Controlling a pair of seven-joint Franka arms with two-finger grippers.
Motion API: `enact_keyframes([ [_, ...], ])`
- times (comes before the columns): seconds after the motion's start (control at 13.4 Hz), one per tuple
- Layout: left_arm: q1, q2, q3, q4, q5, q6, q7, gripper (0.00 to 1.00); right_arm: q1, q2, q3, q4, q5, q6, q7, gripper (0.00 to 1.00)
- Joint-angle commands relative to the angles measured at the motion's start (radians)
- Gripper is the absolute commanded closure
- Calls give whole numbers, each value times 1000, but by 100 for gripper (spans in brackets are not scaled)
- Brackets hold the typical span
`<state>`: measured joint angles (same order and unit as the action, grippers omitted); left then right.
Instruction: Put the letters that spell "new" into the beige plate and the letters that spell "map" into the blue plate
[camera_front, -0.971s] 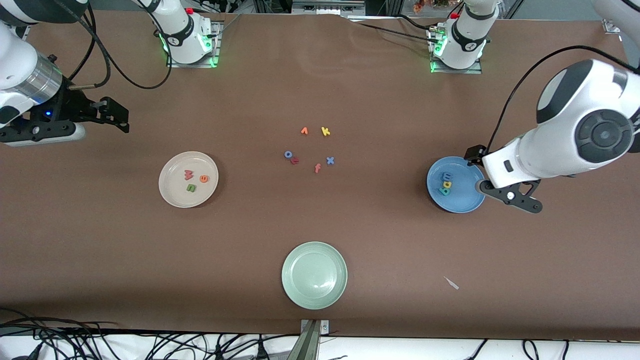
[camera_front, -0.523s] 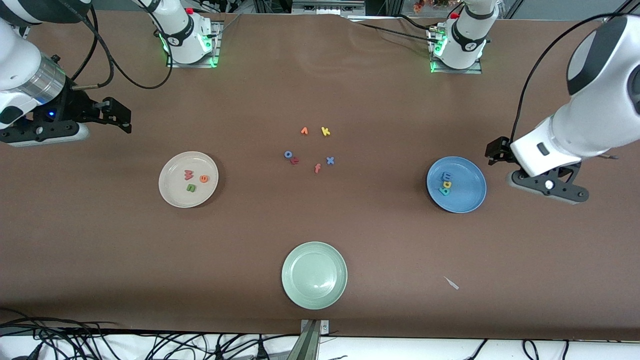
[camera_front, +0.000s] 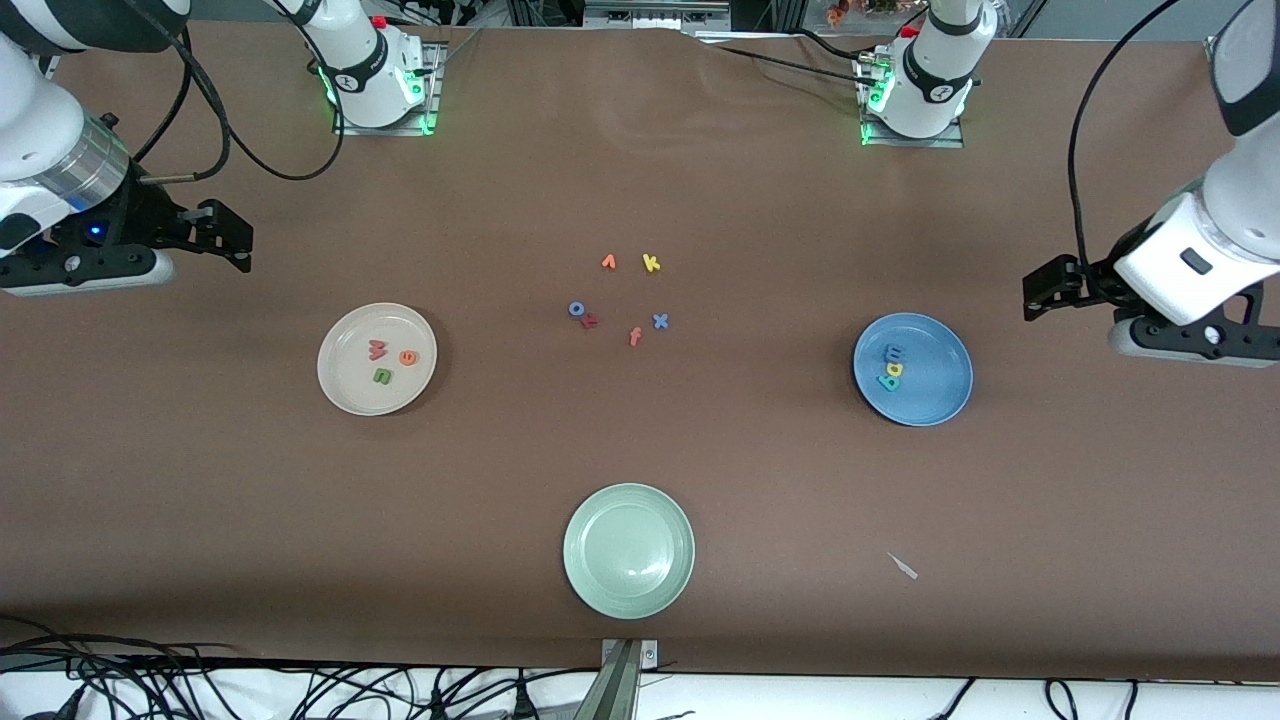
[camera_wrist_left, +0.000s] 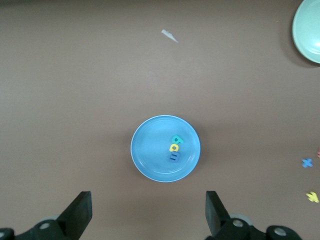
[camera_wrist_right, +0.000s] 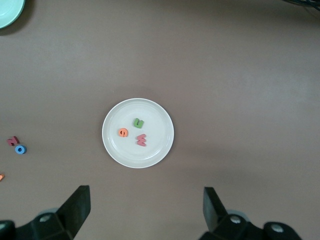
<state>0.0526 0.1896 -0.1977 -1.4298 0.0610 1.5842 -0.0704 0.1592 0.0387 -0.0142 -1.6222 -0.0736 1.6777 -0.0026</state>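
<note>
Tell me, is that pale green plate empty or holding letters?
Empty. The pale green plate shows only its bare glazed inside; no foam letters lie in it.

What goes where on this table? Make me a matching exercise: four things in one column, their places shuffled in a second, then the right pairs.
Things
1. green n
2. yellow a
3. blue x
4. pale green plate

Places
A. in the blue plate
B. nearest the front camera, nothing in it
C. in the beige plate
D. on the bare table among the loose letters between the beige plate and the blue plate

Pairs: 1-C, 2-A, 3-D, 4-B
</note>
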Motion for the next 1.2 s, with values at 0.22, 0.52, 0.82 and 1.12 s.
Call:
enact_keyframes([
  [0.22,-91,-252,103,-351,-87,155,-17,0,-4,18,8,36,20,-22,0,0],
  [0.52,-79,-237,95,-321,-78,108,-5,0,-4,18,8,36,20,-24,1,0],
  [0.82,-80,-220,98,-296,-78,92,-8,0,-4,18,8,36,20,-24,1,0],
  [1.12,-53,-216,106,-294,-78,73,-2,0,-3,18,8,36,20,-24,1,0],
])
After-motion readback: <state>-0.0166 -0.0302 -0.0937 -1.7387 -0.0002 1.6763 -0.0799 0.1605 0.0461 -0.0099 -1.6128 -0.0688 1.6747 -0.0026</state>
